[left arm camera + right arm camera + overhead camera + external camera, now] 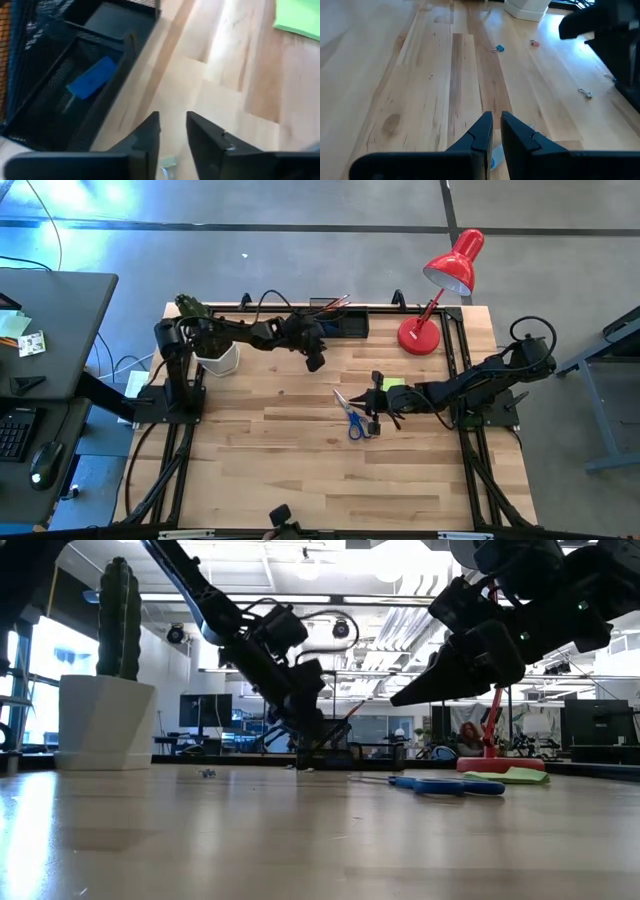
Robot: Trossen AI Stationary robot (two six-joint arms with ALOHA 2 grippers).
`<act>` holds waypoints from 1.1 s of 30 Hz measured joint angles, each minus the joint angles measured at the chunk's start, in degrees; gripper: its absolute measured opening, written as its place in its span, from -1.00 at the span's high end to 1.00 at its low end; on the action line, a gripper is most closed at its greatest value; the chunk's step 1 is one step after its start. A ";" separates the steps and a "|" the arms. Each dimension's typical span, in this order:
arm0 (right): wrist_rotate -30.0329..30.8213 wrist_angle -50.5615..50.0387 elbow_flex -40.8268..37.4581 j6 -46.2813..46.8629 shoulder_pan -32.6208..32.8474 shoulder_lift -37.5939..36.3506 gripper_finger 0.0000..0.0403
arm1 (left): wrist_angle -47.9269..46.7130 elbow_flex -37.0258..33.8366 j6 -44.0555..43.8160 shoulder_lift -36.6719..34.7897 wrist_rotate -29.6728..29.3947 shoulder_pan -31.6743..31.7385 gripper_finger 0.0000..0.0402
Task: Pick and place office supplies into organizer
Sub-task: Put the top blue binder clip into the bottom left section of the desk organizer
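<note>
The black mesh organizer [340,323] stands at the table's far edge. A blue block [92,77] lies in one of its compartments, and thin pencils [335,302] stick out of it. My left gripper [315,362] hovers just in front of the organizer, its fingers [173,127] slightly apart with nothing between them. Blue-handled scissors [352,420] lie flat mid-table, with the lime-green sticky pad [393,385] flat beside them. My right gripper [373,420] hangs shut just above the scissors [447,785], slanting down toward the table's left.
A red desk lamp [440,300] stands at the far right. A white pot with a cactus [218,358] is at the far left. Small clips [498,48] [586,92] lie scattered on the wood. Bare wood stretches toward the near edge.
</note>
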 joint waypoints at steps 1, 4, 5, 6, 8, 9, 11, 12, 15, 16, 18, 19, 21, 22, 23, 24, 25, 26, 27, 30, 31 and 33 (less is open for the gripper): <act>0.02 0.00 0.00 -0.02 0.00 0.00 0.85 | -0.22 0.00 -0.59 0.26 -0.50 0.00 0.47; 0.02 -0.04 0.00 -0.18 0.00 0.00 0.85 | -0.12 -0.05 -1.56 0.83 -2.26 -0.09 0.25; 0.01 -0.09 0.00 -0.30 0.00 0.00 0.85 | 0.15 0.03 -1.60 1.15 -2.41 -0.09 0.18; 0.00 -0.06 0.00 -0.30 0.00 0.00 0.85 | -0.44 -0.02 -1.72 1.29 -2.22 -0.09 0.12; 0.00 -0.04 0.00 -0.30 0.00 0.00 0.85 | -0.08 -0.06 -1.76 2.12 -2.51 -0.13 0.02; 0.00 -0.02 0.00 -0.30 0.00 0.00 0.85 | 0.16 0.04 -1.78 2.61 -2.78 -0.13 -0.02; 0.00 0.00 0.00 -0.30 0.00 0.00 0.85 | -1.09 -0.13 -2.34 2.90 -2.60 -0.09 -0.08; 0.00 -0.02 0.00 -0.30 0.00 0.00 0.85 | -0.15 -0.02 -2.30 3.41 -2.85 -0.09 -0.10; 0.02 -0.02 0.00 -0.30 0.00 0.00 0.85 | -0.77 -0.11 -2.17 3.71 -4.41 -0.57 -0.12; 0.08 -0.04 0.00 -0.30 0.00 0.00 0.85 | -0.57 -0.09 -2.15 3.71 -4.74 -0.83 -0.12; 0.10 -0.04 0.00 -0.30 0.00 0.00 0.85 | -0.69 -0.07 -2.13 3.67 -5.38 -1.03 -0.12; 0.10 -0.05 0.00 -0.30 0.00 0.00 0.85 | -1.04 -0.07 -2.18 3.67 -5.75 -1.39 -0.12; 0.10 -0.07 0.00 -0.30 0.00 0.00 0.85 | -1.50 -0.07 -2.18 3.67 -7.07 -1.72 -0.12; 0.10 -0.09 0.00 -0.30 0.00 0.00 0.85 | -1.65 -0.07 -2.17 3.67 -7.91 -1.92 -0.12; 0.11 -0.11 0.00 -0.30 0.00 0.00 0.85 | -2.11 -0.07 -2.20 3.67 -8.86 -2.38 -0.12; 0.13 -0.15 0.00 -0.30 0.00 0.00 0.84 | -2.78 -0.07 -2.20 3.67 -9.88 -2.60 -0.12; 0.12 -0.17 0.00 -0.30 0.00 0.00 0.84 | -3.31 -0.07 -2.24 3.67 -11.00 -2.81 -0.12; 0.11 -0.17 0.00 -0.30 0.00 0.00 0.84 | -3.73 -0.07 -2.28 3.67 -12.46 -2.89 -0.12; 0.13 -0.17 0.00 -0.30 0.00 0.00 0.84 | -3.99 -0.07 -2.40 3.67 -13.62 -3.27 -0.12; 0.13 -0.17 0.00 -0.30 0.00 0.00 0.84 | -3.81 -0.01 -2.55 4.28 -15.31 -3.61 -0.12; 0.13 -0.16 0.00 -0.30 0.00 0.00 0.84 | -4.11 -0.02 -2.57 4.28 -15.80 -4.03 -0.12; 0.13 -0.13 -0.02 -0.30 0.00 0.00 0.84 | -3.96 -0.02 -2.61 4.30 -16.10 -4.26 -0.12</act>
